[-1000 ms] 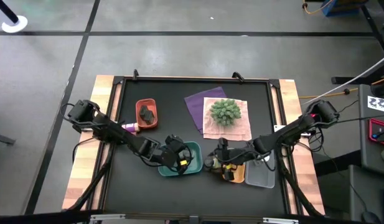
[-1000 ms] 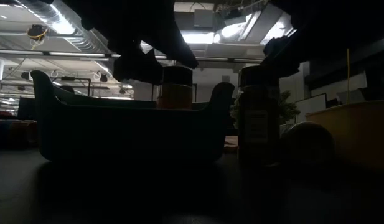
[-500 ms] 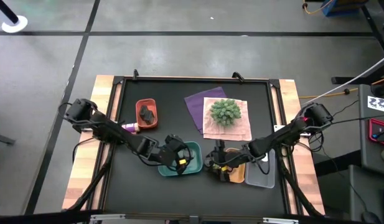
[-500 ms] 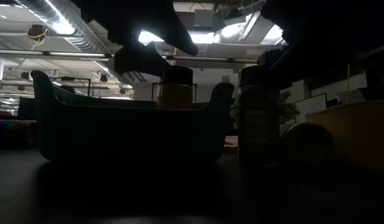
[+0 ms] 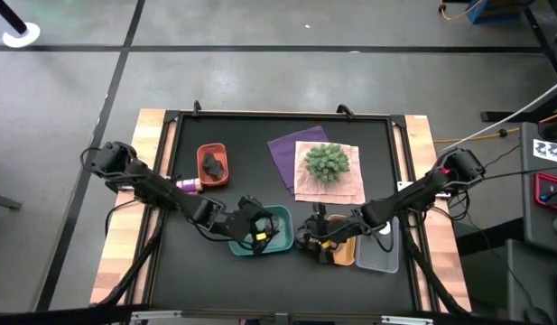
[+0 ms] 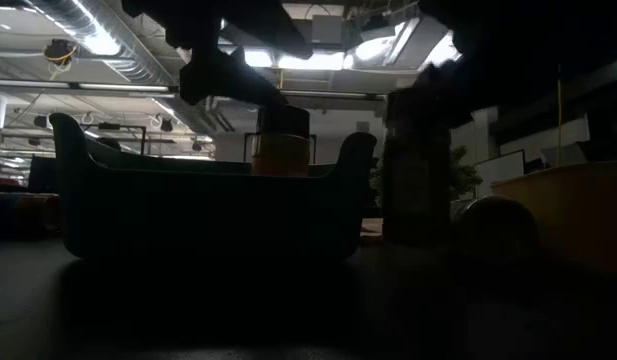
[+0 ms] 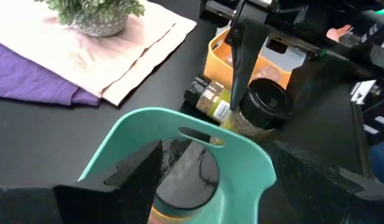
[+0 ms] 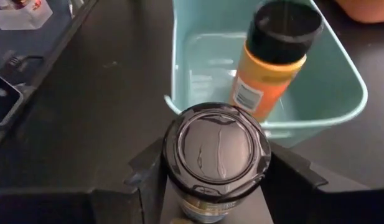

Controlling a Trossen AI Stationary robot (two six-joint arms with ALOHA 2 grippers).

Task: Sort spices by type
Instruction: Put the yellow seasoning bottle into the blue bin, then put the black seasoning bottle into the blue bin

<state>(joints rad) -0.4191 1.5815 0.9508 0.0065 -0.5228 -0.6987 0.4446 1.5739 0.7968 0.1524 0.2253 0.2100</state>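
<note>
One orange jar (image 8: 266,68) (black-capped) stands in the teal tray (image 8: 341,106).

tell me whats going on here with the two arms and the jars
The robot is sorting spice jars into trays. The right gripper has closed around an upright black-lidded jar held just off the black table between the teal tray and the orange tray; another jar lies on its side next to it. The left gripper hangs open above the teal tray, over an orange jar with a black cap standing in it. A red tray of dark pieces sits further back.
</note>
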